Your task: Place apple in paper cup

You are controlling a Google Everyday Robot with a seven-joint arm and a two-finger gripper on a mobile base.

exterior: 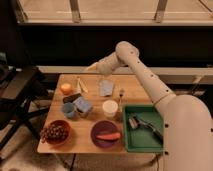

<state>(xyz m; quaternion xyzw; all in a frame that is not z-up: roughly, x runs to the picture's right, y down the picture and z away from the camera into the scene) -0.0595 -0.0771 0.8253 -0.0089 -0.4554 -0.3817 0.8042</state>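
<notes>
The apple (66,88) is a small orange-red fruit at the back left corner of the wooden table (95,150). The paper cup (110,108) is a short cream cup standing upright near the table's middle, just left of the green tray. My gripper (92,67) hangs at the end of the pale arm, above the table's back edge. It is up and to the right of the apple and well behind the cup. It holds nothing that I can see.
A blue mug (69,110) and a blue sponge (83,105) sit left of the cup. A bowl of grapes (55,132) and a purple plate (95,141) with a carrot (107,135) are in front. A green tray (131,142) holds a tool at right. A black chair (17,95) stands left.
</notes>
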